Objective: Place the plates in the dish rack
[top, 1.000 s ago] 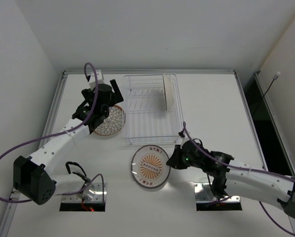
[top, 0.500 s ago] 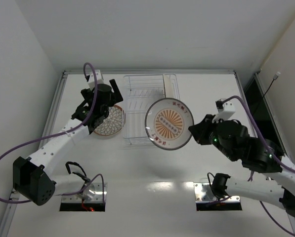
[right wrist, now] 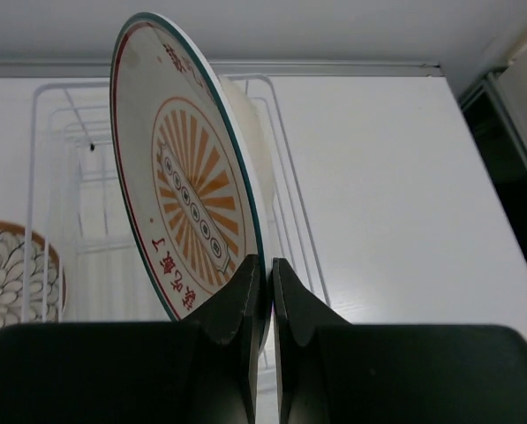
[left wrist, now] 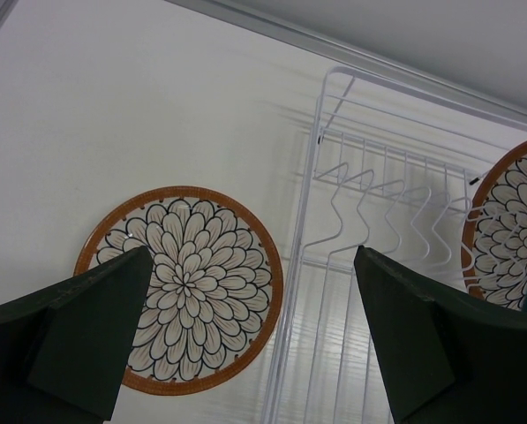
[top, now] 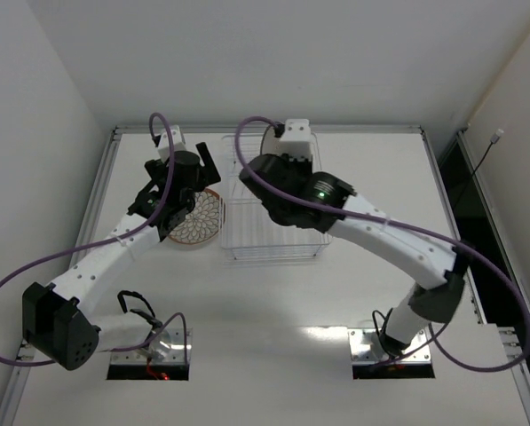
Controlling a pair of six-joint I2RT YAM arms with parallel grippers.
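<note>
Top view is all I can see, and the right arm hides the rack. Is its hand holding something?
Observer: Yes. The right hand pinches the sunburst plate by its rim, upright at the rack.
Visitor: Is the rack empty?
Observer: No. A flower plate stands on edge in its slots.
Visitor: And the left hand?
Observer: The left hand is open and holds nothing. It is above the other flower plate, which lies flat on the table beside the rack.
</note>
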